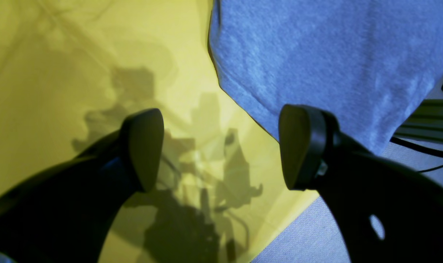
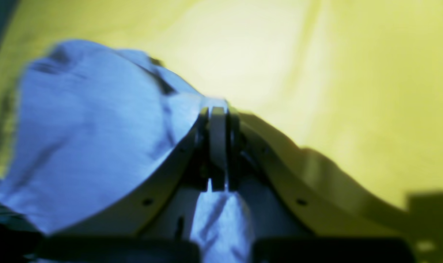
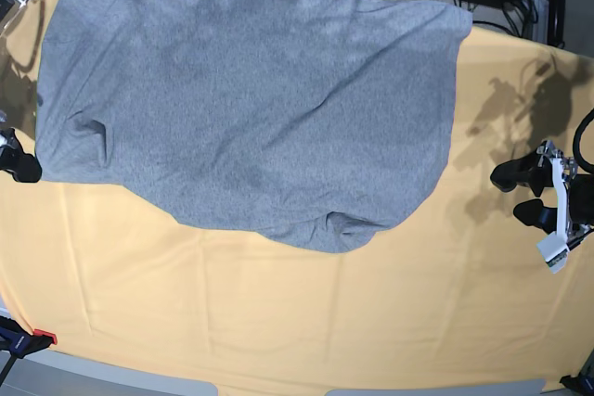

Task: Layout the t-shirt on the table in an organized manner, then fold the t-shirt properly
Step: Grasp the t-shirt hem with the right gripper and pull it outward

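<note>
T-shirt point(image 3: 251, 108), grey, lies spread over the table's point(image 3: 278, 322) upper half, from nine to two o'clock. Right gripper point(image 2: 218, 109) at nine o'clock pinches its edge. Left gripper point(image 1: 221, 146) at three o'clock gapes wide, holding nothing.

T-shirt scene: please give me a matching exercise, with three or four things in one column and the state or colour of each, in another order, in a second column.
Things:
1. left gripper
2. right gripper
3. t-shirt
4. table

States or colours:
A. covered by a yellow-orange cloth
B. shut on cloth of the shirt
C. grey, spread out
D. open, holding nothing

Pairs: 1-D, 2-B, 3-C, 4-A
</note>
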Robot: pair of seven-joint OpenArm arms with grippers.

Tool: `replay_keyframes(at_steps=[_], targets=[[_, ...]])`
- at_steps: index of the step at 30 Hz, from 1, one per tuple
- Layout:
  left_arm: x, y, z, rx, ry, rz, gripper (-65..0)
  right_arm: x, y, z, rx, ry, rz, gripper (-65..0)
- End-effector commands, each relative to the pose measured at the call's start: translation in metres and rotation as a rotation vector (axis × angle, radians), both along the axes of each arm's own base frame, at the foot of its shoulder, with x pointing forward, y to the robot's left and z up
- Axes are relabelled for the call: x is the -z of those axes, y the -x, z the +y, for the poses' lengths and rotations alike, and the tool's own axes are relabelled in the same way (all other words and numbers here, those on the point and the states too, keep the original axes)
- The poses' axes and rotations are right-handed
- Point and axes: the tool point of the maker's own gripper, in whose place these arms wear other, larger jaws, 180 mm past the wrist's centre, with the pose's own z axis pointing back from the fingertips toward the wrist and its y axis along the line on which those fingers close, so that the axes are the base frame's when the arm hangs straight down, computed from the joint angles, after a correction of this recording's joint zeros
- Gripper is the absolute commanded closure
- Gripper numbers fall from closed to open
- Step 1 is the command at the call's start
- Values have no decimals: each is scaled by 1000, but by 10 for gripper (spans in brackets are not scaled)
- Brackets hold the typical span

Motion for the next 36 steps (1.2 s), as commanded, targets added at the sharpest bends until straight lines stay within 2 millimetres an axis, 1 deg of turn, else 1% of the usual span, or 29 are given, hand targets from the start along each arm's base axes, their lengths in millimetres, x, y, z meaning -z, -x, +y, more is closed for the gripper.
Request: replay_keyframes(at_steps=[1,5,8,10,12,14,16,19,22,26,32,34,36], targets=[[-18,-6,4,-8,6,-49,-494,-16,-5,-12,10,52,-34,0],[-18,-6,4,-8,6,-51,-494,10,13,-32,55,164,89,0],[-18,-6,4,-8,8,-52,-494,27,29,-44,115,202,194,0],[-18,-6,4,-8,8,-52,-494,34,40,-45,113,220,239,0],[-18,-6,4,-8,8,-52,-494,36,49,-44,99,245,256,0],[-18,-6,4,-8,8,-52,-494,31,55,-38,65,277,245,0],[-18,-6,4,-8,9,-52,-494,23,60,-27,-4,329,213,0],[-18,-6,4,-8,8,-52,-494,6,67,-5,-103,391,156,0],[-18,-6,4,-8,8,-52,-494,-3,79,16,-182,440,138,0],[-18,-6,4,-8,8,-52,-494,3,102,27,-240,481,183,0],[-18,-6,4,-8,8,-52,-494,22,135,28,-271,472,289,0],[-18,-6,4,-8,8,-52,-494,26,143,28,-277,469,314,0],[-18,-6,4,-8,8,-52,-494,27,145,28,-279,469,323,0]])
